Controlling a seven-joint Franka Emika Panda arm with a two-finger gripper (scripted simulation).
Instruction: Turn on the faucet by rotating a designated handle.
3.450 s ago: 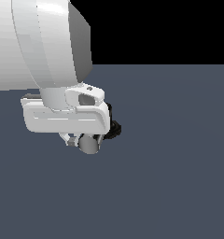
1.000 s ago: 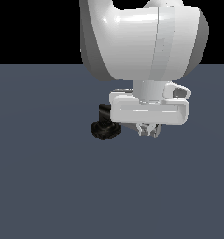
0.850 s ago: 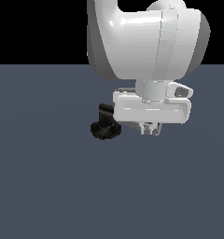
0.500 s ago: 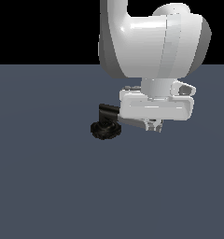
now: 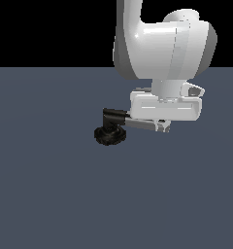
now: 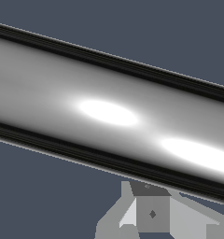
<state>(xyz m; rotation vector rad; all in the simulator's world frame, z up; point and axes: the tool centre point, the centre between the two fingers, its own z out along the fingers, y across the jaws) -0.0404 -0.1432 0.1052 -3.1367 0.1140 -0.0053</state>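
Because the task turns on swinging a handle, the gripper (image 5: 159, 127) sits low over the floor (image 5: 50, 194), right against the grey handle bar (image 5: 145, 125) that runs rightward from the black faucet (image 5: 109, 132) near the scene's middle. Whether its fingers are spread or closed on the bar I cannot tell; the wrist view shows only a shiny bar (image 6: 109, 112) close across the lens and part of the gripper at the bottom edge.

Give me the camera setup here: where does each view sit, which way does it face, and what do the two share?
Exterior view: off the arm, looking slightly down at the grey floor; shows the faucet base, its handle and the white arm over them.
Wrist view: on the wrist, pressed close to the handle, which fills the picture; part of the gripper shows at the edge.
Shared: the handle.
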